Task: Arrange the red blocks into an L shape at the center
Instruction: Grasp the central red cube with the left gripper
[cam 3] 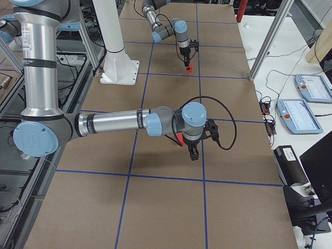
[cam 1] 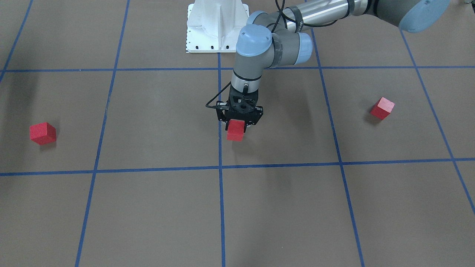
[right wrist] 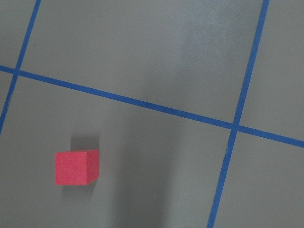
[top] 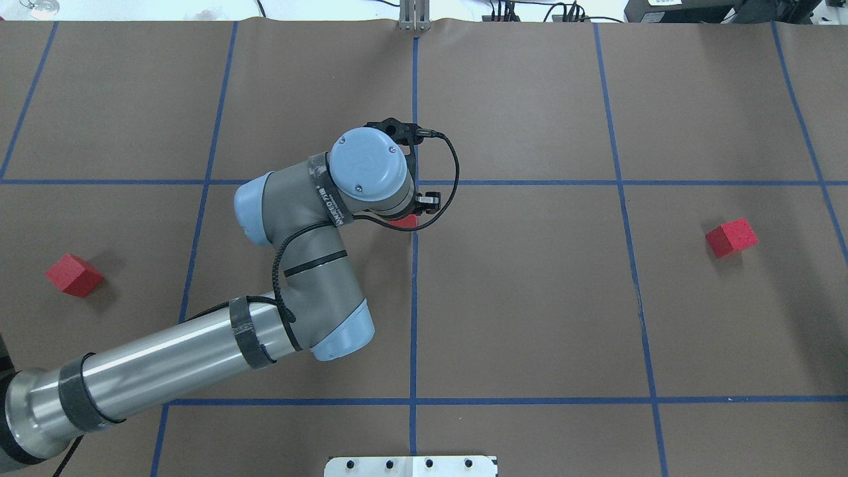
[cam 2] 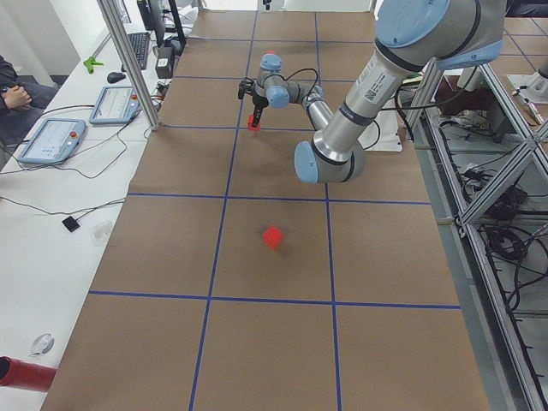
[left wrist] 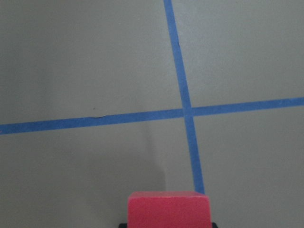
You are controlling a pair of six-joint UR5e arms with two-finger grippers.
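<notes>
Just short of the middle of the tabletop [top: 530, 311], on the robot's side of the center [cam 1: 220, 167] crossing and slightly toward the left end, the left gripper [cam 1: 236, 127] is pointing down at a slight tilt. It is clamping the first red block [cam 1: 235, 133] between narrowly set fingers, though I cannot tell whether the cube is touching the paper. The left wrist camera is showing that crossing just ahead of the cube. The second red block [top: 74, 275] is lying toward the table's left end and the third red block [top: 731, 237] toward its right end, both well apart from the crossing. The right gripper [cam 3: 193, 153] is hanging over the right end, fingers down, and I cannot tell their spread.
</notes>
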